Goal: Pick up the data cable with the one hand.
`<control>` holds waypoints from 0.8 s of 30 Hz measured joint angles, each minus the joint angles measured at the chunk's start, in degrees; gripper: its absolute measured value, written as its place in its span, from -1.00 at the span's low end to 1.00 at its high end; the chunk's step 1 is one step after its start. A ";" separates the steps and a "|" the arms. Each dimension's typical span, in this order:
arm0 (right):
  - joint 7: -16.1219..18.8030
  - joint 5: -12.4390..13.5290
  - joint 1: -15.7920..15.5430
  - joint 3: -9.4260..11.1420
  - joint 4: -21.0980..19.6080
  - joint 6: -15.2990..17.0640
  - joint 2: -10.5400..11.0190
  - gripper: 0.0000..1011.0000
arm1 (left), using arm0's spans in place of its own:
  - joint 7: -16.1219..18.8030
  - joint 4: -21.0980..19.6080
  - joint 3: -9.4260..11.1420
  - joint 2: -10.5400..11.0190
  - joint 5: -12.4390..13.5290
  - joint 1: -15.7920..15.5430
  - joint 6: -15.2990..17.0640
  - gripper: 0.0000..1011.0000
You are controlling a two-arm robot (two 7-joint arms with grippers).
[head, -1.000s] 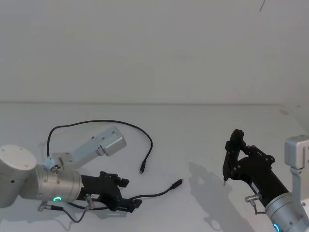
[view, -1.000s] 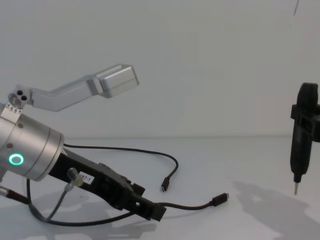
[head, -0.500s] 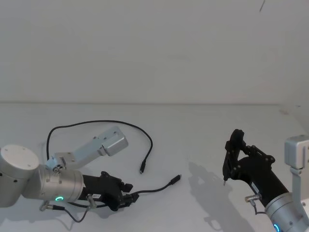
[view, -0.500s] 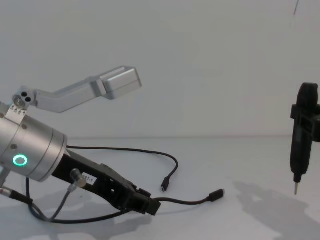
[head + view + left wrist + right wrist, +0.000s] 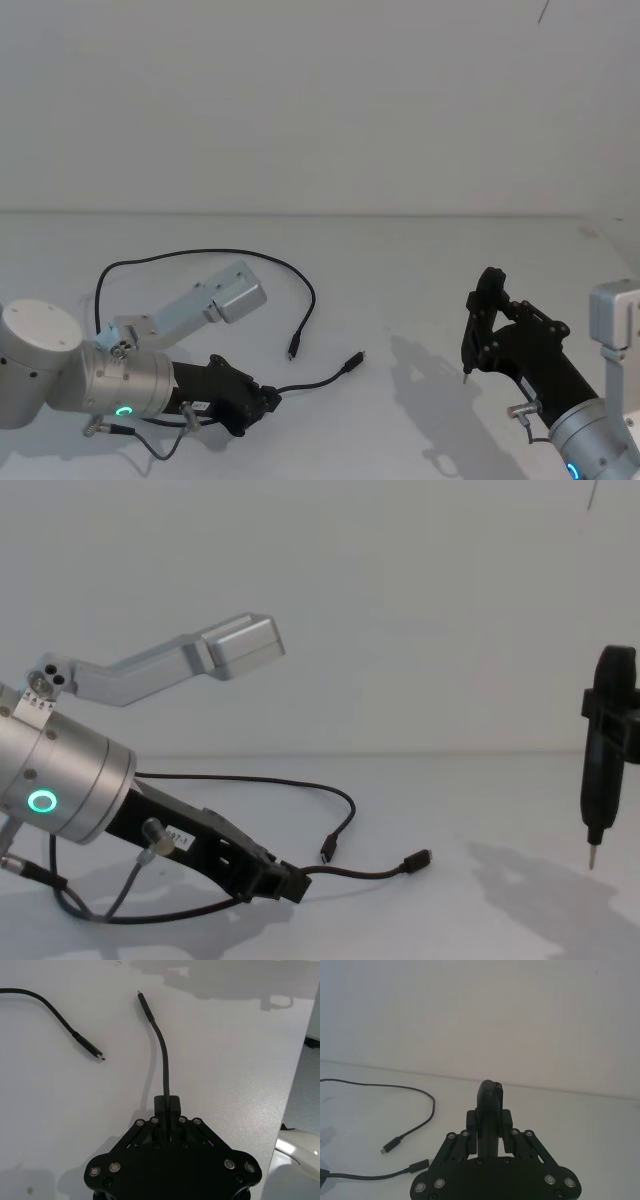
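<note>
Left wrist view first: black angular plastic left gripper [image 5: 166, 1106] closed on the long thin black data cable [image 5: 163, 1060], with the cable coming out straight between the two fingers and curving away to a small blocky plug with a short metal tip [image 5: 143, 1001]. From the head view, same gripper [image 5: 267, 398] low over the white table [image 5: 400, 270], at the robot's left and near its body. From there one part of the cable [image 5: 315, 380] running forward to the free plug, the other part looping back past the silver wrist and round to a second plug [image 5: 293, 352], lying on the table near the first but apart from it. Probably the lifting step now, judging by the firm-looking pinch. To do it well: hold the pinch tight, raise the wrist slowly and straight upward, and avoid any pull sideways, for the likely risk of such a thin round cable slipping through hard fingers under a tug along its length. Watch the long loop behind the arm, likely to drag and perhaps to catch on the short grey wire with a metal plug [image 5: 148, 832] hanging at the wrist. Lift high enough to bring both ends free of the table. Cannot tell from the chest view about contact between the near plug [image 5: 415, 860] and the surface. Right gripper [image 5: 488, 1121] parked at the right, well apart, clamped on a slim black upright tool with a pointed metal tip [image 5: 606, 740]; no need to move it.
</note>
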 joint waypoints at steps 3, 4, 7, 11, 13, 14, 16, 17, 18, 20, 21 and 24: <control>0.08 0.10 0.07 0.18 -0.15 0.00 -0.12 -0.45 | 0.02 0.00 0.02 0.03 0.00 0.00 -0.20 -0.93; 0.16 0.23 0.11 0.24 -0.23 0.01 -0.16 -0.45 | 0.03 -0.01 0.01 0.06 0.00 0.00 -0.36 -0.93; 0.64 1.03 0.50 0.60 -0.90 0.19 -0.49 -0.45 | 0.10 -0.18 0.01 0.21 0.01 0.11 -1.45 -0.93; 1.25 1.82 1.07 0.82 -1.52 0.38 -0.80 -0.45 | 0.21 -0.54 -0.15 0.50 0.07 0.43 -3.52 -0.93; 1.80 2.49 1.59 0.95 -1.87 0.54 -1.03 -0.45 | 0.28 -0.81 -0.35 0.72 0.09 0.66 -5.01 -0.93; 2.19 2.89 2.00 0.97 -2.07 0.68 -1.21 -0.45 | 0.30 -0.98 -0.52 0.87 0.10 0.81 -6.20 -0.93; 2.55 3.25 2.52 0.98 -2.21 0.80 -1.43 -0.45 | 0.30 -1.17 -0.74 1.04 0.09 0.98 -7.39 -0.93; 2.96 3.65 3.05 0.98 -2.24 0.95 -1.64 -0.45 | 0.30 -1.26 -0.84 1.11 0.09 1.04 -7.96 -0.93; 3.08 3.77 3.31 0.99 -2.25 1.01 -1.75 -0.45 | 0.30 -1.43 -1.06 1.25 0.05 1.17 -9.18 -0.93; 3.48 4.13 3.89 0.98 -2.25 1.22 -1.99 -0.45 | 0.27 -1.59 -1.31 1.40 -0.02 1.29 -10.63 -0.93; 3.84 4.51 4.46 0.98 -2.17 1.47 -2.20 -0.45 | 0.23 -1.76 -1.56 1.52 -0.12 1.40 -11.88 -0.93; 4.23 4.94 5.21 0.96 -1.89 1.83 -2.57 -0.45 | 0.17 -2.02 -2.01 1.71 -0.42 1.54 -13.92 -0.93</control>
